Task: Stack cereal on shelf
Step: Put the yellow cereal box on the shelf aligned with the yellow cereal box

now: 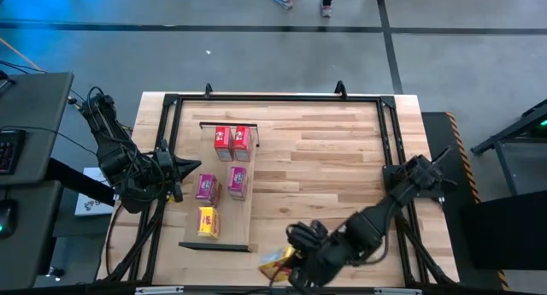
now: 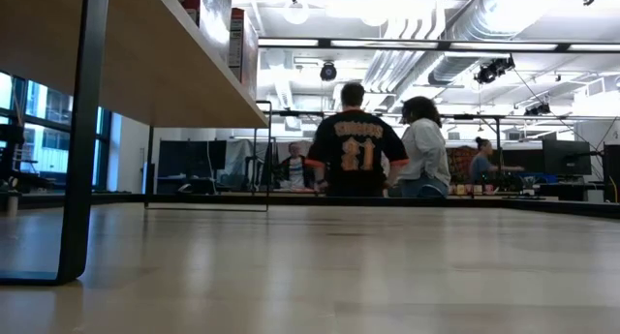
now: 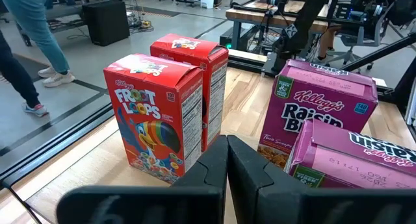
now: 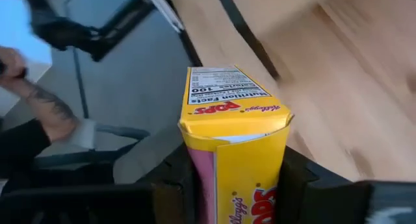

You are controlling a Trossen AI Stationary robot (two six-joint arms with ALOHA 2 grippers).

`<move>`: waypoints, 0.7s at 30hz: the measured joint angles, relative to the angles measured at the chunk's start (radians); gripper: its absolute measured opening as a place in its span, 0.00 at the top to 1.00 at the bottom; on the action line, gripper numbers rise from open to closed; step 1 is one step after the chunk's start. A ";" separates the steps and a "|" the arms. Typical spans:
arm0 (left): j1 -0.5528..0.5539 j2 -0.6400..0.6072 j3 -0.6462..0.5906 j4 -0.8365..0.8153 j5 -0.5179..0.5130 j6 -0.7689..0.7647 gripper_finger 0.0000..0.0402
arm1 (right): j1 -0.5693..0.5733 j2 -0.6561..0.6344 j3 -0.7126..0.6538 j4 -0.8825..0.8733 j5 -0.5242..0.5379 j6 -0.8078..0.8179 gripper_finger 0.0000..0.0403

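Observation:
The shelf [image 1: 224,240] is a pale wood panel on black rails, standing left of the table's middle. On it stand two red cereal boxes [image 1: 232,139] at its far end, two pink ones [image 1: 222,185] in the middle and a yellow one [image 1: 208,222] near its near end. In the left wrist view the red boxes [image 3: 159,113] and pink boxes [image 3: 325,123] stand upright. My left gripper [image 1: 190,167] [image 3: 227,164] is shut and empty beside the shelf's left edge. My right gripper [image 1: 289,262] is at the table's near edge, shut on another yellow cereal box [image 4: 234,139]. My right gripper pinches the yellow cereal box between its two fingers [image 4: 174,178], one on each of two opposite sides [image 4: 281,160]. The box's free end with the nutrition panel [image 4: 224,94] sticks out beyond the fingers. In the high view the box [image 1: 273,265] lies tilted at the near edge.
A black metal frame [image 1: 273,98] runs around the tabletop. A person's tattooed hand [image 4: 39,100] shows off the table's near edge. Several people stand in the room beyond [image 2: 363,145]. Bare wood [image 1: 333,158] lies right of the shelf. From the low view the shelf [image 2: 136,53] stands raised.

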 joint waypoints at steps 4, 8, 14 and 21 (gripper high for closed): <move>0.000 0.000 0.000 0.000 0.000 0.000 1.00 | -0.052 0.000 0.040 0.025 -0.024 -0.148 0.72; 0.000 0.000 0.000 0.000 0.000 0.002 1.00 | -0.095 0.000 0.062 0.064 -0.049 -0.258 0.72; 0.000 0.000 0.000 0.000 0.000 0.009 1.00 | -0.132 0.000 0.063 0.155 -0.096 -0.347 0.72; 0.000 0.000 0.000 0.000 0.000 0.009 1.00 | -0.146 0.018 0.097 0.220 -0.098 -0.446 0.72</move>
